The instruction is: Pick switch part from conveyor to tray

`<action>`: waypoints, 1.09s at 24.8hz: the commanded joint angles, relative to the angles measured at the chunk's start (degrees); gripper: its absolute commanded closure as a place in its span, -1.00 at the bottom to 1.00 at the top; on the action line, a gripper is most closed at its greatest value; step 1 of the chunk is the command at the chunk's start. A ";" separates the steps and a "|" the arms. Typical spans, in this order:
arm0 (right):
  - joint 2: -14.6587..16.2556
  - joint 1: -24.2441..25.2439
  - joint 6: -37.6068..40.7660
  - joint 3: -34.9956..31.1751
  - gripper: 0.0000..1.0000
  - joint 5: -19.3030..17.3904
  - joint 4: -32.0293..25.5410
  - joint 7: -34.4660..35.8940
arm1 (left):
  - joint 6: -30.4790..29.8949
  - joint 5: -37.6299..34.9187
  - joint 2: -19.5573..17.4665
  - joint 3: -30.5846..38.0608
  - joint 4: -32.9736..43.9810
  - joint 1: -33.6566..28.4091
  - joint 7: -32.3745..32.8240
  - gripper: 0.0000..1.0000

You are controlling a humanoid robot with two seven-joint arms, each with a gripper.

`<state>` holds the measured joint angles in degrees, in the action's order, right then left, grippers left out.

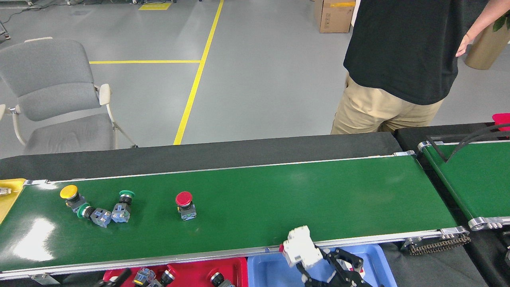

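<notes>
The conveyor (318,191) is the wide green belt across the view. On its left part lie a yellow-capped switch part (68,192), two green-capped ones (83,210) (126,194) and a red-capped one (184,198). A white blocky switch part (301,247) hangs over the belt's near rail and the blue tray (265,273), with my right gripper (314,265) shut on it from below. Beside the blue tray, the red tray (235,266) holds several switch parts. A dark bit of my left gripper (115,279) pokes in at the bottom edge; its jaws are hidden.
A person in a black shirt (398,48) stands behind the belt at the right. A second, shorter green belt (478,179) lies at the far right, a yellow tray (8,195) at the left end, and a grey chair (55,99) behind.
</notes>
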<state>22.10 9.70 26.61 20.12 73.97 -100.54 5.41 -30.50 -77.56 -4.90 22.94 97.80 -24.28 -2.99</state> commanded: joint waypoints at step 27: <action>-17.27 0.76 -29.25 -14.59 -0.99 1.62 0.16 -7.87 | 5.89 0.30 -13.38 4.74 -22.47 16.54 1.23 -1.00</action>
<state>4.12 10.67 -3.04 5.82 75.49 -100.10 -2.57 -24.90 -77.31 -17.24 27.52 75.88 -8.85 -1.67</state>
